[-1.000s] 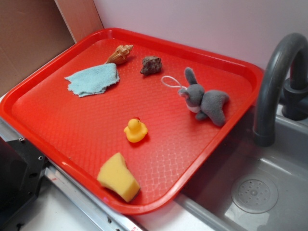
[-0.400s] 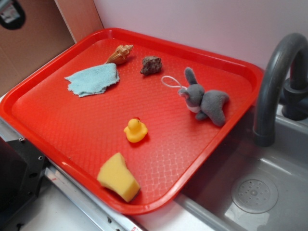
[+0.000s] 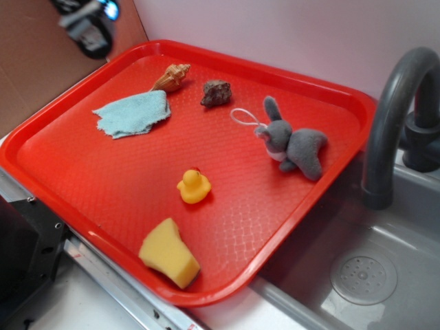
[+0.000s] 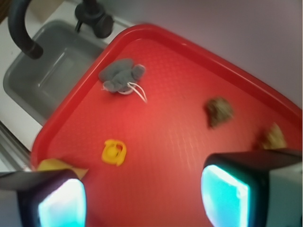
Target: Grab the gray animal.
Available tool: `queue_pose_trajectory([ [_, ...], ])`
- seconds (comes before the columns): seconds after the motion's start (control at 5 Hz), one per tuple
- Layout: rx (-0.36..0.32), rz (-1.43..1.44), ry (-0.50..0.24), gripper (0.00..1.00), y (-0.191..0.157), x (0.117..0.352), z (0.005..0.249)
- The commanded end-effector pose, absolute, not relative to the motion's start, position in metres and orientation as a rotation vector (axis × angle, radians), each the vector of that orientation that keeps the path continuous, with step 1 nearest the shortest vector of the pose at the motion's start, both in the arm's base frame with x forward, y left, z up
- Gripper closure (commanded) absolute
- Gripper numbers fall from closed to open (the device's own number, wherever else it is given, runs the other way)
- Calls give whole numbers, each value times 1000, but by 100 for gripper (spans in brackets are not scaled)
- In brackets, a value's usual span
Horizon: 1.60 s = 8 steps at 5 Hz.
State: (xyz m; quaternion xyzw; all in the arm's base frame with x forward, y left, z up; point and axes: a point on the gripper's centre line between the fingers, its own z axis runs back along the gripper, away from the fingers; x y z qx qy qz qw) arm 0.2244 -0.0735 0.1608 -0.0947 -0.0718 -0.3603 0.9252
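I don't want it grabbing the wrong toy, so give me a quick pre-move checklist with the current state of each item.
1. Gray plush rabbit lying on the red tray, unobstructed: ok.
2. Gripper open, nothing between its fingers: ok.
3. Gripper over the rabbit: not ok, it is blurred at the tray's far left corner.
4. Rubber duck and rock apart from the rabbit: ok.
5. Rabbit's white loop string lying free: ok.

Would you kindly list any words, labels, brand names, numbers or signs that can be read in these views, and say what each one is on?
None: no readable text shows in either view.
The red tray, gray animal, yellow duck, sponge, blue cloth, rock, shell and faucet show no markings.
The gripper is too blurred to tell.
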Motion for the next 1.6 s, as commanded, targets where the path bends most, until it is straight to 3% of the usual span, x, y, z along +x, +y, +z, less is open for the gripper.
queue_pose_trajectory([
  [0.0,-201,-930,-137,0,-114,256,141],
  [0.8,-177,-1018,36,0,-148,280,79],
  [1.0,-201,-1053,75,0,-157,283,59],
  [1.4,-206,-1118,119,0,-173,280,43],
])
